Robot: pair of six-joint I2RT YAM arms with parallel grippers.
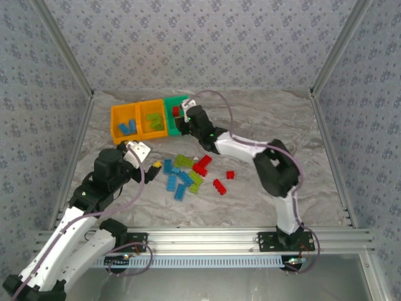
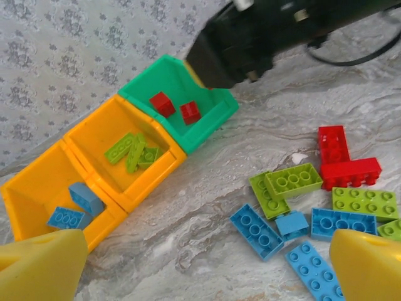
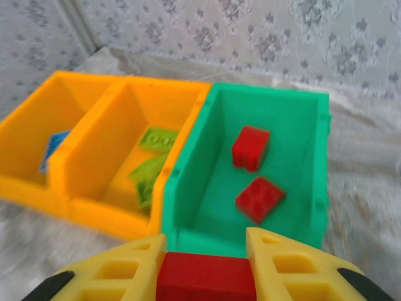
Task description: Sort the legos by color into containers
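Marbled grey-white table, walled in by patterned fabric, carries the containers at the far left: three joined bins whose row runs left to right in the top view, orange, orange, then the green bin at the right end.

From above, the bins' contents are small blurs. The left wrist view makes them plain: two blue bricks in the end orange bin, a few lime bricks in the middle orange bin, and two red bricks in the green one. The same view shows the loose legos lying some studs up, others upside down or on their side, in blue, lime and red, their long axes pointing every which way. In the top view this pile sits on the table between the two arms.

The right wrist view gives the grip itself. The right gripper hangs at the near wall of the green bin, its yellow fingers clamped on a red lego.

The left gripper hovers over the table at the pile's left edge, fingers spread wide with nothing between them.
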